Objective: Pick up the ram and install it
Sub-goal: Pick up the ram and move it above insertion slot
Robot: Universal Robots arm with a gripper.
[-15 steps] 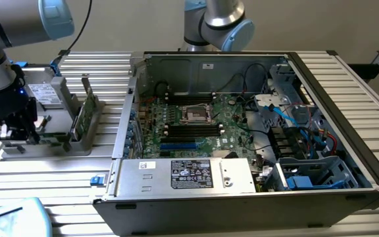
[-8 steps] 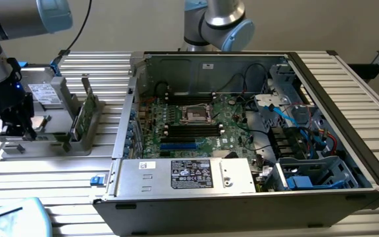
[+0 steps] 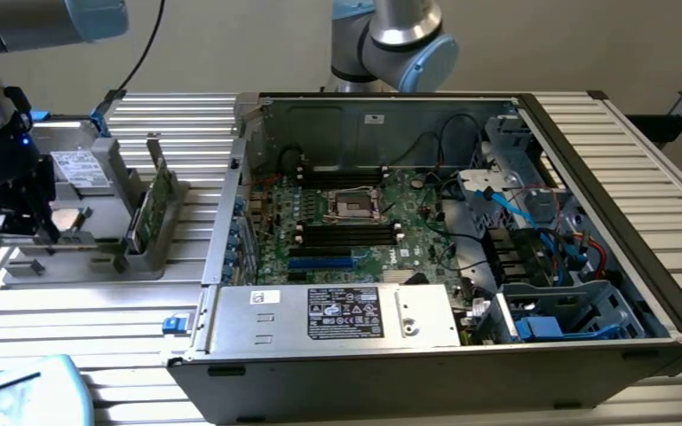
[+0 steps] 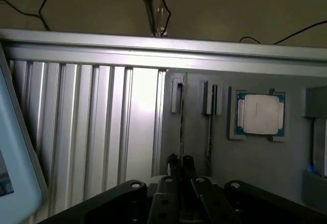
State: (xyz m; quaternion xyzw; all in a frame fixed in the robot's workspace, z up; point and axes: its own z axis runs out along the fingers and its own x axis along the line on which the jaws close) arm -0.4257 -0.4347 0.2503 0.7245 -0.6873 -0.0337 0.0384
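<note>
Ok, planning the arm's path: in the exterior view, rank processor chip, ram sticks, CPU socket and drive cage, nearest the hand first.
1. ram sticks, one held in the gripper's fingers.
2. processor chip, beside the hand on the tray.
3. CPU socket, middle of the motherboard.
4. drive cage, the exterior view's right.

No legible text, even on the power-supply label [image 3: 344, 312]
</note>
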